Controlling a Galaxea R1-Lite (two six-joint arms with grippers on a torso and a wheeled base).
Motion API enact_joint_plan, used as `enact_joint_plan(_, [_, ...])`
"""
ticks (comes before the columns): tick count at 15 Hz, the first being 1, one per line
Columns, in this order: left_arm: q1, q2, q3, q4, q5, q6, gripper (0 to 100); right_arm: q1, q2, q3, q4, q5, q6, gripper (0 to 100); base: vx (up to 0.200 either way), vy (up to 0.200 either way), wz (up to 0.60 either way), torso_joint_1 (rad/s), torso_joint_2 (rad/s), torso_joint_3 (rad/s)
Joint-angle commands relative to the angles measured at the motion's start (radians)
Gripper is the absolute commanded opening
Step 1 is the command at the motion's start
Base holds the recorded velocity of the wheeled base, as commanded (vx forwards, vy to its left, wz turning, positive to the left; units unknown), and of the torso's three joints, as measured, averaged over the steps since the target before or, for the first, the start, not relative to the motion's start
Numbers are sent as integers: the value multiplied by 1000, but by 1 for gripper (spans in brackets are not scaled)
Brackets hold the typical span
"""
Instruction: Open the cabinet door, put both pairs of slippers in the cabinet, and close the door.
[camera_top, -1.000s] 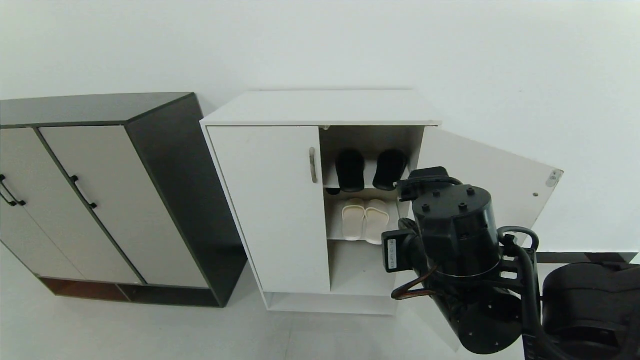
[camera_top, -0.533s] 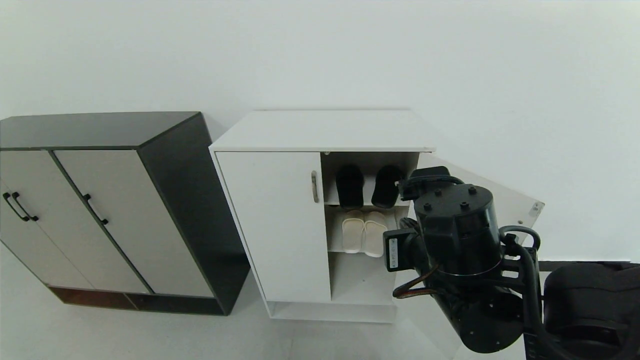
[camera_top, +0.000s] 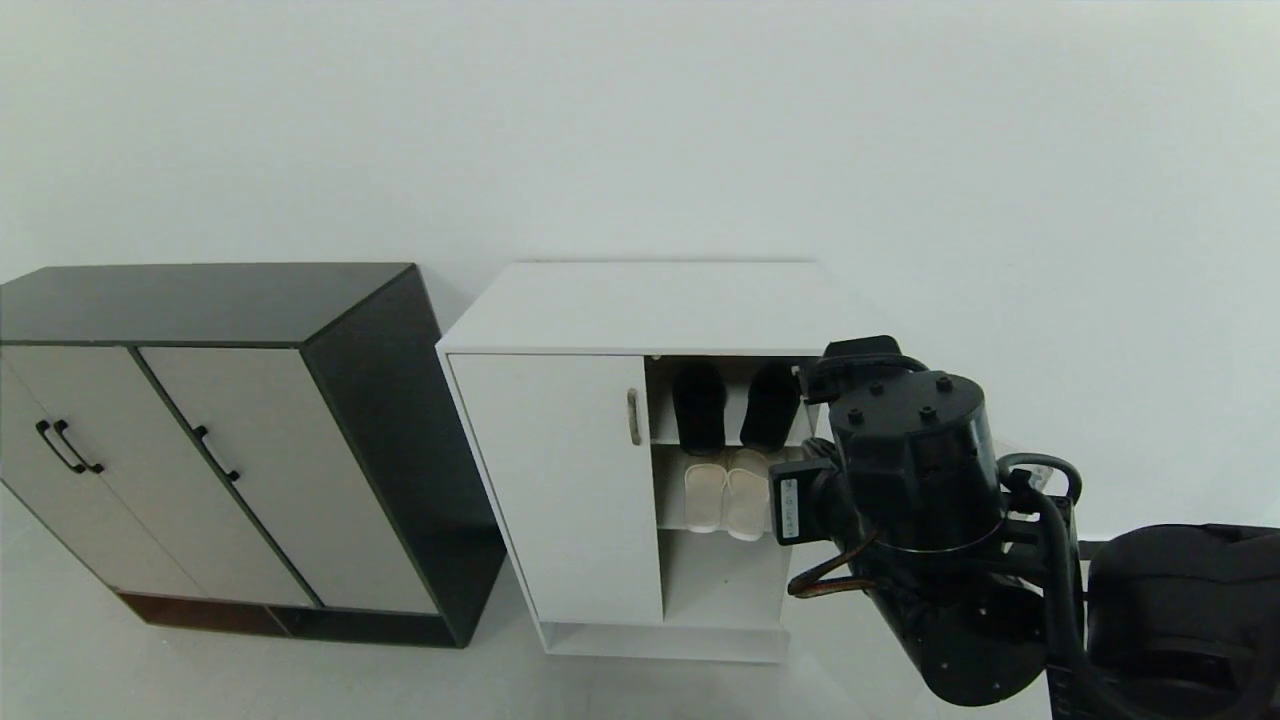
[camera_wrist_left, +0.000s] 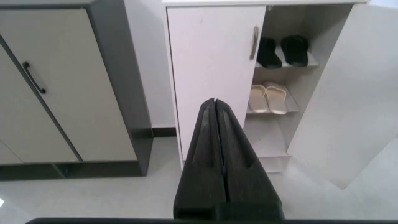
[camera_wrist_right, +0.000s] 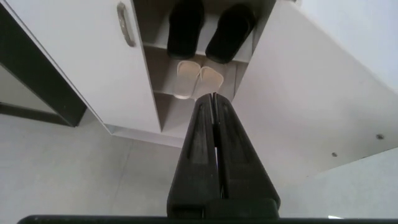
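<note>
In the head view the white cabinet (camera_top: 640, 310) stands by the wall beside a dark cabinet (camera_top: 250, 430). Its left door (camera_top: 555, 480) is closed. The right half is open, with the black slippers (camera_top: 735, 405) on the upper shelf and the white slippers (camera_top: 722, 495) on the shelf below. Both pairs are stowed, so the step in hand appears to be closing the door, most of which is hidden here behind the right arm (camera_top: 910, 450). In the left wrist view the left gripper (camera_wrist_left: 215, 106) has its fingers pressed together with nothing between them. It hangs well short of the cabinet, facing the closed door, while the open door (camera_wrist_left: 354, 93) stands swung out wide on the far side. This arm looks poorly placed for the push and should probably keep clear. In the right wrist view the right gripper (camera_wrist_right: 214, 102) is also pressed together and empty, pointing towards the shelves, with the open door's inner face just beside it. To close the door well, the right gripper should get round to the door's outer face near its free edge. There it can push in a smooth arc about the hinge, using the flat of the closed fingers. It should ease off as the door meets the frame, so that the door neither bounces back nor jolts the slippers.
</note>
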Motion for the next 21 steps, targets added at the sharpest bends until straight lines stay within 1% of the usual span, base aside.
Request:
enact_joint_plan(1, [0,1,0,0,0,0,0,-3,2,0,0,0,0,0,0,0,0,266,-598,-330])
enact_joint_plan(5, [0,1,0,0,-2,5,0,-35,0,5,-3,0,0,0,0,0,0,240,-541,-290])
enact_joint_plan(7, [0,1,0,0,-2,3,0,-35,0,9,-2,0,0,0,0,0,0,151,-351,-185])
enact_joint_plan(12, [0,1,0,0,-2,1,0,-36,10,14,-2,0,-1,0,0,0,0,10,-16,-10])
enact_joint_plan(18, [0,1,0,0,-2,0,0,-53,13,12,-2,0,-1,0,0,0,-600,1,-1,0])
enact_joint_plan(20, [0,1,0,0,-2,1,0,-84,23,6,-3,1,-3,0,0,0,-600,-2,2,2])
enact_joint_plan(21, [0,1,0,0,-2,3,0,-107,31,3,-5,5,-14,0,0,0,0,0,0,0])
